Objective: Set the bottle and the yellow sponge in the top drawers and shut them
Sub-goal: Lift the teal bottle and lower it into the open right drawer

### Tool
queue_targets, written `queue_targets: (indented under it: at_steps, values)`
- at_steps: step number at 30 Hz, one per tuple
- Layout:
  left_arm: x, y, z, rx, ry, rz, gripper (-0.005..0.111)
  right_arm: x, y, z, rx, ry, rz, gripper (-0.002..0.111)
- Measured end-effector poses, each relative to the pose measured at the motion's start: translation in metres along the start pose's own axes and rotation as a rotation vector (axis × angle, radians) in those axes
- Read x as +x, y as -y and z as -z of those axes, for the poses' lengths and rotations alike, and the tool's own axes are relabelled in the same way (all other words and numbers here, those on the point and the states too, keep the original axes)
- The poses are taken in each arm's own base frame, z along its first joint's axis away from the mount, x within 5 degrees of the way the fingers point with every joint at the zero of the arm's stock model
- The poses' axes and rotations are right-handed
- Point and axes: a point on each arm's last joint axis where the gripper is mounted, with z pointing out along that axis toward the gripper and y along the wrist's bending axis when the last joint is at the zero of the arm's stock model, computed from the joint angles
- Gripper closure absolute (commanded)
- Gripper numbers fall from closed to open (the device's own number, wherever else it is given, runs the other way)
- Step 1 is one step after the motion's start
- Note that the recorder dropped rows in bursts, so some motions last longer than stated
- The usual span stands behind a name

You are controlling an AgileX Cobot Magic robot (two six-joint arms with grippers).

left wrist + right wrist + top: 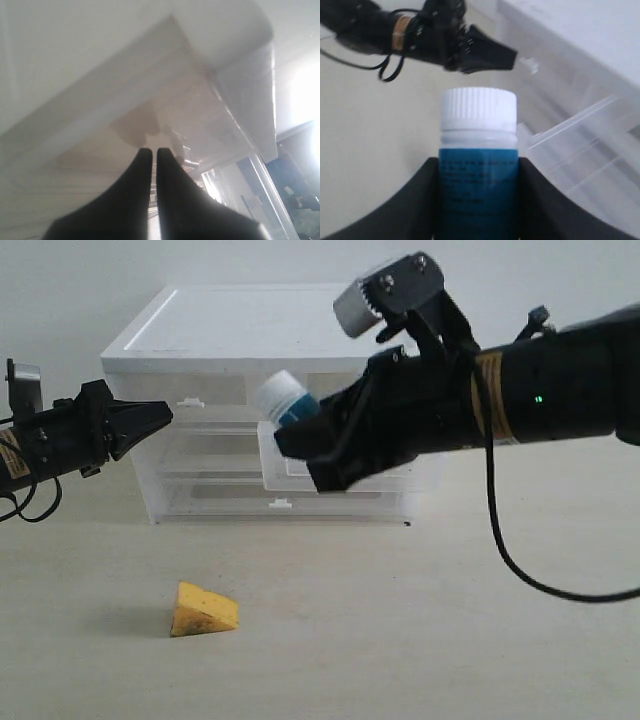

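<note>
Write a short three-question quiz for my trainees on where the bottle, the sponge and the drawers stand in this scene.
1. Multiple choice: the small yellow wedge-shaped sponge lies A) in a drawer, B) on the pale table, C) in a gripper.
2. True or false: the right gripper is shut on the white plastic bottle with the teal label.
3. Fill in: the small clear plastic top drawer on the exterior view's ____ side stands pulled open.
Key: 1 B; 2 true; 3 right.

2 arms aloft, tips toward each other — left gripper (166,415) jaws tight together, right gripper (300,455) jaws partly apart
</note>
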Motion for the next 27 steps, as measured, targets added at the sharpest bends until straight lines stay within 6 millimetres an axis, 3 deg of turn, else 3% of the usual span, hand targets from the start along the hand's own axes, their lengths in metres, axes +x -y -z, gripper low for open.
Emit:
queue_targets:
  at_steps: [5, 9, 14, 21, 23, 27]
  values:
    - [0.0, 0.0, 0.0, 0.0, 0.0, 0.0, 0.103, -0.018, 0.02, -0.008, 0.131, 0.024, 0.034, 0.107]
    - [0.0, 0.0, 0.0, 0.0, 0.0, 0.0, 0.103, -0.021, 0.033, -0.011, 0.244, -0.009, 0.158, 0.107]
    - [0.0, 0.0, 0.0, 0.0, 0.0, 0.0, 0.103, -0.007, 0.054, -0.018, 0.416, -0.101, 0.202, 0.107]
    - [0.0, 0.0, 0.0, 0.0, 0.0, 0.0, 0.103, 0.008, 0.054, -0.034, 0.349, -0.145, 0.216, 0.106]
    - [0.0, 0.0, 0.0, 0.0, 0.0, -0.004, 0.103, 0.009, 0.054, -0.035, 0.347, -0.148, 0.215, 0.1]
    - [0.0, 0.0, 0.0, 0.0, 0.0, -0.006, 0.103, 0.009, 0.054, -0.035, 0.351, -0.149, 0.215, 0.066]
